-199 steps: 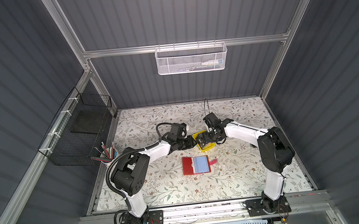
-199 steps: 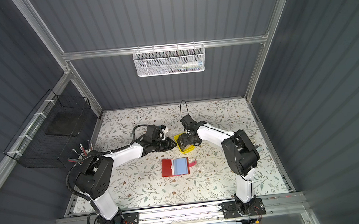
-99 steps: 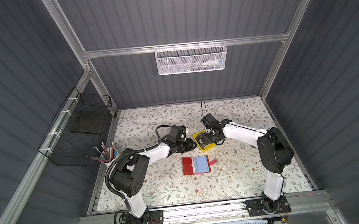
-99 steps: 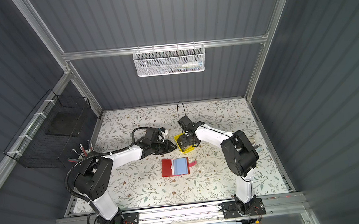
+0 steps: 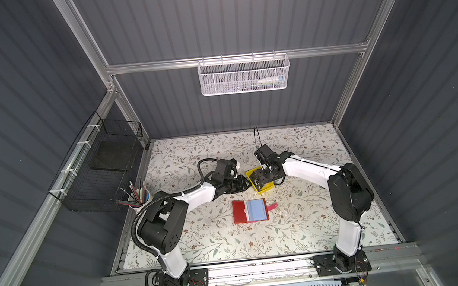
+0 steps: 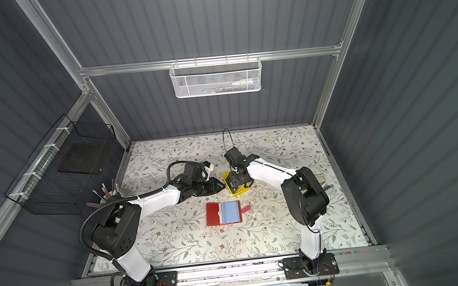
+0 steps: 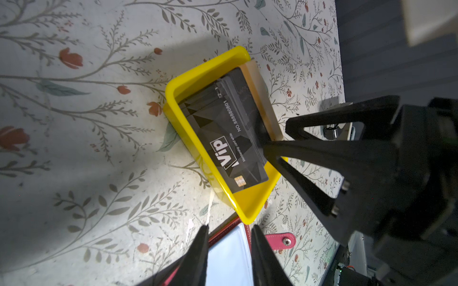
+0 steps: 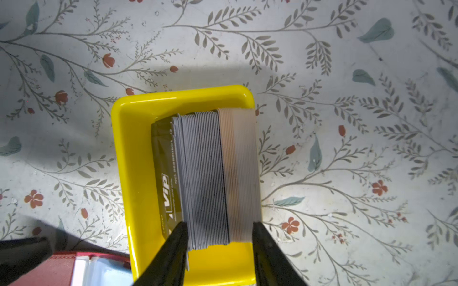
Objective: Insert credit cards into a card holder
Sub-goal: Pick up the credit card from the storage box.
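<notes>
So, the right gripper (image 8: 220,222) is down in the yellow tray (image 8: 128,148) with its jaws set either side of the whole stack of credit cards (image 8: 213,173), one finger on the dark "Vip" side and the other on the tan side. The tips look like they're touching the stack, but I honestly can't tell if it's actually clamping or just bracketing it. The cards stand on edge in the tray, tilted a bit (grey edges first, then a tan batch).

The left gripper (image 7: 229,227) is parted a little with nothing between its fingers, hovering just beside the tray's corner and over the edge of the card holder (image 5: 250,210). The holder lies open and flat on the table (image 5: 300,222), just in front of the tray – red cover down, bluish sleeves up, pink strap (image 5: 272,207) sticking out toward the right arm's side.

The table has a floral-print cover. Around it are dark grey ribbed walls on an aluminium frame, with a white mesh basket (image 5: 244,76) on the back rail. On the robot's left there's a black wire basket (image 5: 105,165) and a cup of pens (image 5: 139,198).
</notes>
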`<action>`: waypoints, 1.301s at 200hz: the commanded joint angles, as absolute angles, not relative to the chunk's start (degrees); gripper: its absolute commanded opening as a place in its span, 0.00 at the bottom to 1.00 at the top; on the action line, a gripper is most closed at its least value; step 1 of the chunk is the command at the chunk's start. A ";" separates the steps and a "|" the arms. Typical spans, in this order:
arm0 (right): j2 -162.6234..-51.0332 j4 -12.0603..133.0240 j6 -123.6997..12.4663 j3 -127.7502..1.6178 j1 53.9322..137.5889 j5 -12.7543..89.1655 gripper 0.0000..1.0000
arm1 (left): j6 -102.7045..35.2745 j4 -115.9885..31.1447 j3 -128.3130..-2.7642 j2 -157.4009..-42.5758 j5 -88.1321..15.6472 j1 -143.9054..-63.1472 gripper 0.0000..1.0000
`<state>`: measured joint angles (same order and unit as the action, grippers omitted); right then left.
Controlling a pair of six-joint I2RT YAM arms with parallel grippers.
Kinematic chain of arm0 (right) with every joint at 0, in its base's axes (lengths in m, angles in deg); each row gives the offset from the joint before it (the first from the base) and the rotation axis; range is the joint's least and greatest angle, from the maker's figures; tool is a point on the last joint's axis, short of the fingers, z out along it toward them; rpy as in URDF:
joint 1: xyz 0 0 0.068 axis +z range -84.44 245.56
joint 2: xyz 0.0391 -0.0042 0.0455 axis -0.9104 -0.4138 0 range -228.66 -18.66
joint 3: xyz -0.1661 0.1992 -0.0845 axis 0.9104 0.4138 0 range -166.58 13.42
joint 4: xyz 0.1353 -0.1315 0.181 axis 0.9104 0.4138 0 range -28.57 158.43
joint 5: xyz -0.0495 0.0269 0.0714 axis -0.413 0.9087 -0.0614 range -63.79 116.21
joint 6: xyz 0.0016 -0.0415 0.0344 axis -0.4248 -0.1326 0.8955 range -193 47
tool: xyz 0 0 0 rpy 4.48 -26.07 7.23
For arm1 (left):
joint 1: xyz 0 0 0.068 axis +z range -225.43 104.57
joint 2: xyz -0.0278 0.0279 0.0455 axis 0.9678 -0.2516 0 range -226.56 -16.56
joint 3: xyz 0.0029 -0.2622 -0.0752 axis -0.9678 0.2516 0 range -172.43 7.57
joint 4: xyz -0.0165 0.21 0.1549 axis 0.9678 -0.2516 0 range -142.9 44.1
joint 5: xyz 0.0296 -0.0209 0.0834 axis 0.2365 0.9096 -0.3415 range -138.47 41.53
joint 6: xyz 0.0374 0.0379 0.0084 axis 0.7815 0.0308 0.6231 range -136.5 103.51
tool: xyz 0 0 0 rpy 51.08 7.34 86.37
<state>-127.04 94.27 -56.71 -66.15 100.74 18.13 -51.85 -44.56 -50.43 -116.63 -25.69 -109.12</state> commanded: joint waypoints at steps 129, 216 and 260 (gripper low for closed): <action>-129.97 95.53 -60.24 -68.29 102.84 17.24 0.53 | -51.58 -43.80 -49.08 -114.73 -24.83 -108.74 0.31; -132.02 96.85 -64.91 -69.64 103.58 12.26 0.50 | -52.20 -42.62 -48.08 -114.19 -24.58 -108.74 0.31; -131.86 96.85 -65.36 -69.82 103.89 11.44 0.46 | -52.17 -42.65 -48.26 -114.12 -24.57 -108.75 0.31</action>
<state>-130.91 95.45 -64.47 -68.66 103.60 13.15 -51.91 -43.03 -48.62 -115.67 -25.66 -109.12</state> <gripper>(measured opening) 0.471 0.313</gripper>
